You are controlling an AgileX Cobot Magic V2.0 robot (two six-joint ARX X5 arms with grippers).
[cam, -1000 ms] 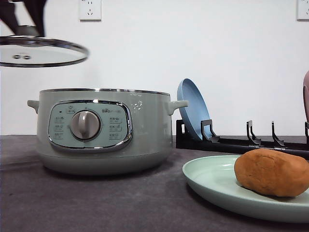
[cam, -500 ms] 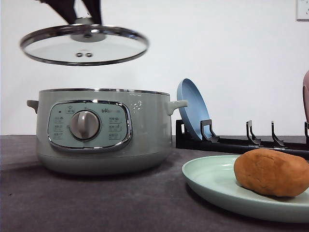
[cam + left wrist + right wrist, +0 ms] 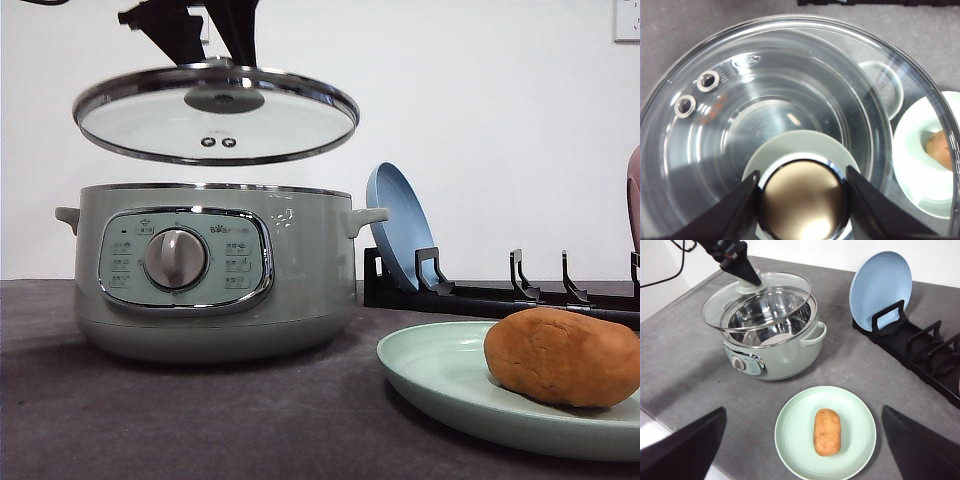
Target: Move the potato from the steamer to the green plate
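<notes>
Left gripper (image 3: 802,192) clamping lid knob (image 3: 802,200), right gripper (image 3: 800,450) spread

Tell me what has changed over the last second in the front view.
The left hand, shut on the lid by its knob, carried the lid rightward and down; it now hangs above the steamer, not yet seated. Nothing was taken hold of or let go. The steamer, the potato on the green plate and the blue plate in the rack stayed in place.
</notes>
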